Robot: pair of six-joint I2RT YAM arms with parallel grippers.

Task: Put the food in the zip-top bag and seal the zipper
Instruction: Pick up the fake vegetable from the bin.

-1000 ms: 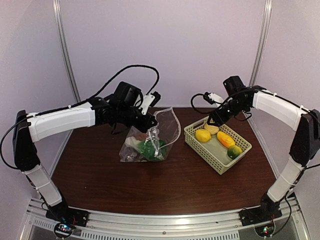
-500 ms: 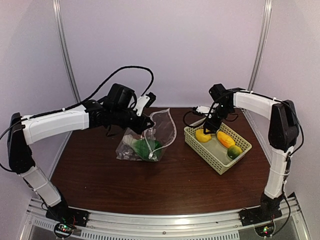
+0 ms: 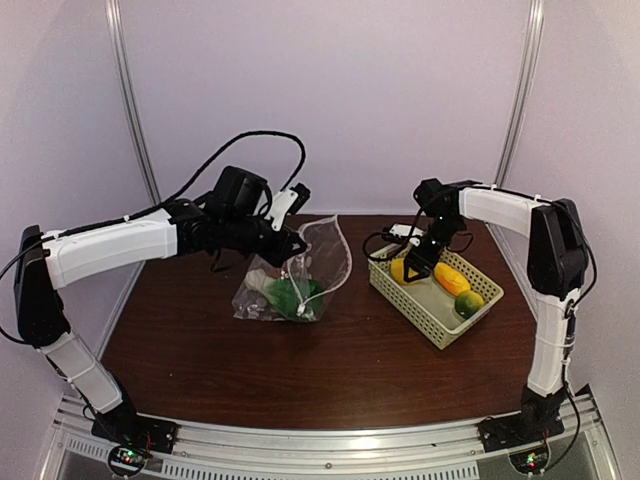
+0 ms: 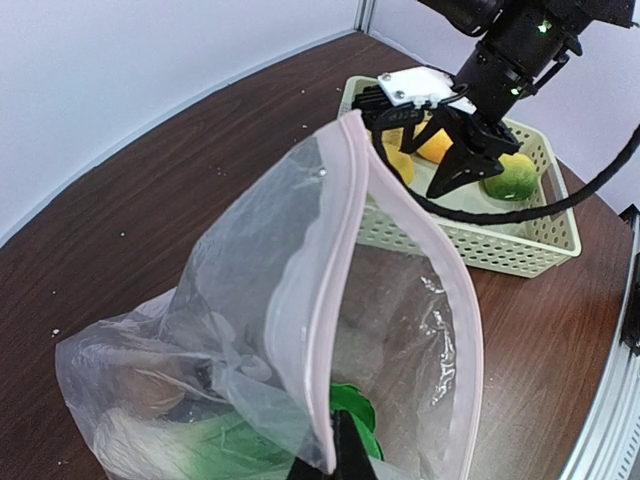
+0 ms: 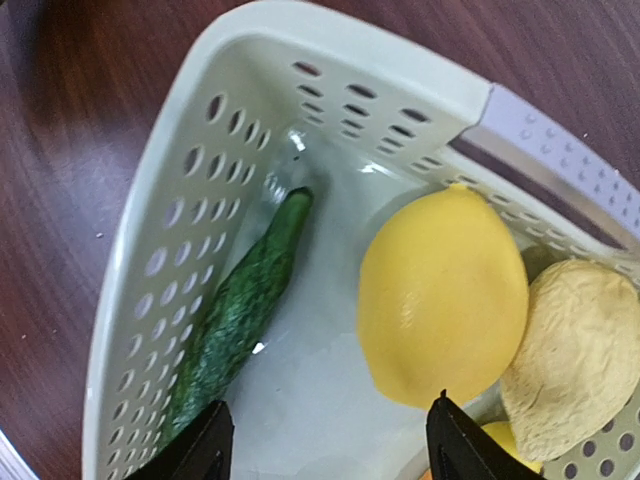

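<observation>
The clear zip-top bag (image 3: 300, 270) stands on the table with its mouth open. Its pale pink zipper strip (image 4: 345, 250) rings the mouth. My left gripper (image 3: 296, 243) is shut on the bag's rim and holds it up; the fingers (image 4: 338, 455) pinch the strip. A green leafy vegetable (image 4: 352, 408) lies inside the bag. My right gripper (image 3: 410, 262) is open and low over the far-left corner of the pale green basket (image 3: 412, 305). Near its open fingers (image 5: 212, 445) lie a yellow lemon (image 5: 440, 295) and a dark green piece (image 5: 235, 310). A pale bumpy potato (image 5: 585, 350) lies beside the lemon.
The basket (image 4: 480, 250) sits right of the bag and also holds an orange piece (image 3: 452, 278) and a green-yellow round piece (image 3: 468, 303). The basket's perforated walls (image 5: 340, 40) close in on the right gripper. Brown tabletop (image 3: 330, 370) lies in front of both.
My right gripper has swung left and down into the basket's far-left corner. My left gripper has moved slightly with the bag's rim and now holds still.
</observation>
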